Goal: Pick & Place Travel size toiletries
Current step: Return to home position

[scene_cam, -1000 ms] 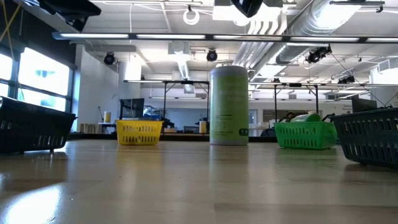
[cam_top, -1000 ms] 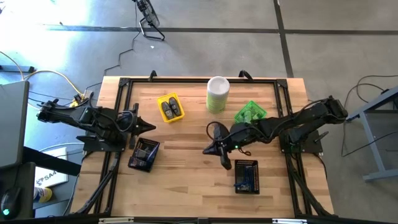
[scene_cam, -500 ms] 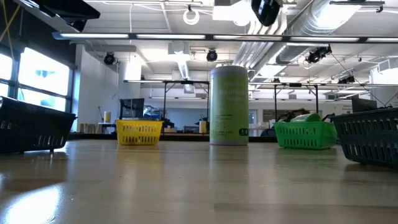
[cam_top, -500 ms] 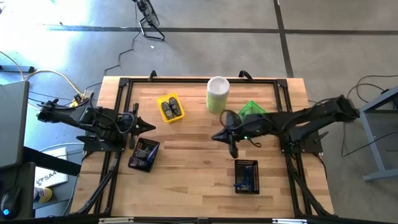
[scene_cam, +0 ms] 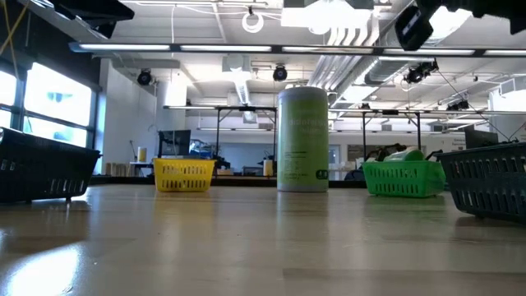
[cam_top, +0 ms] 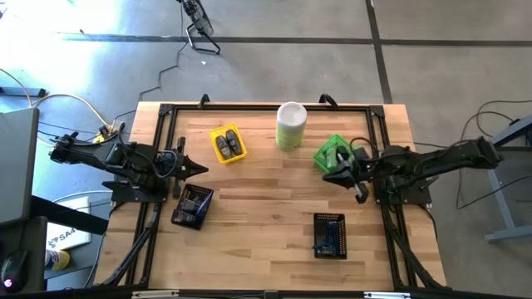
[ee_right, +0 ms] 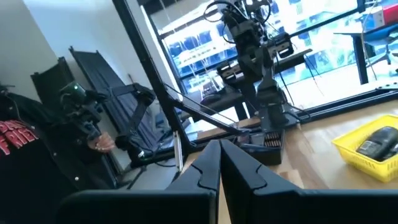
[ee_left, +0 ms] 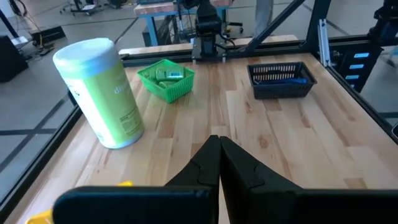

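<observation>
Sorting looks complete: the travel size toiletries (cam_top: 226, 146) lie in four mesh bins around the tabletop (cam_top: 266, 195), with the left arm parked and the right arm still drawing back to its side. The left pincer (ee_left: 219, 142), clenched on nothing, rests at 9 o'clock. The right pincer (ee_right: 219, 146), also clenched and empty, hangs at 3 o'clock, just beside the green bin (ee_left: 168, 92) at 2 o'clock. A green bottle (ee_left: 166, 75) lies inside that bin. A blue razor (ee_left: 287, 79) rests in the right black bin (ee_left: 280, 91) at 4 o'clock, and dark grey pieces (ee_right: 378, 142) sit in the yellow bin (ee_right: 360, 154) at 11 o'clock. The left black bin (cam_top: 184, 218) at 8 o'clock holds dark items too small to make out. Grouping by kind appears to explain the spread, with each bin set within an arm's reach. The tall pale-green canister (cam_top: 291, 124) stands upright at 12 o'clock, apart from both arms. No loose item shows on the wood between the bins, so nothing seems to crowd the arms.
</observation>
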Motion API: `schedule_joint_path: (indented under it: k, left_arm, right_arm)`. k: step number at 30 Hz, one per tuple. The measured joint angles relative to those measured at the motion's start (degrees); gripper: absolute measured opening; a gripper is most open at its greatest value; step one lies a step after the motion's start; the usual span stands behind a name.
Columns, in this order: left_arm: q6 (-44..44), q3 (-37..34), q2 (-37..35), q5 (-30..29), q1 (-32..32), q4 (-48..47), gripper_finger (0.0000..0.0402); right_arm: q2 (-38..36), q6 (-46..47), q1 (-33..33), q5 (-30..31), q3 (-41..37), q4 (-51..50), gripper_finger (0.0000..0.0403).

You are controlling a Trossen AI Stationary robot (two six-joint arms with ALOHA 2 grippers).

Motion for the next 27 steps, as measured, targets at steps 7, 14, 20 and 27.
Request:
schedule_joint_path:
  k: [7, 14, 20, 27]
  left_arm:
    - [-0.5, 0.0, 0.0, 0.0, 0.0, -0.2, 0.0]
    - [-0.5, 0.0, 0.0, 0.0, 0.0, -0.7, 0.0]
    - [-0.5, 0.0, 0.0, 0.0, 0.0, -0.7, 0.0]
    - [-0.7, 0.0, 0.0, 0.1, 0.0, -0.7, 0.0]
  right_arm:
    - [-11.5, -0.9, -6.3, -4.8, -7.5, 0.0, 0.0003]
    - [-22.4, -0.1, -11.8, -9.1, -11.5, -3.4, 0.0003]
    - [-28.7, -0.8, -14.5, -5.5, -11.7, -10.3, 0.0003]
    - [-34.3, -3.3, -16.0, 0.7, -11.7, -16.8, 0.0003]
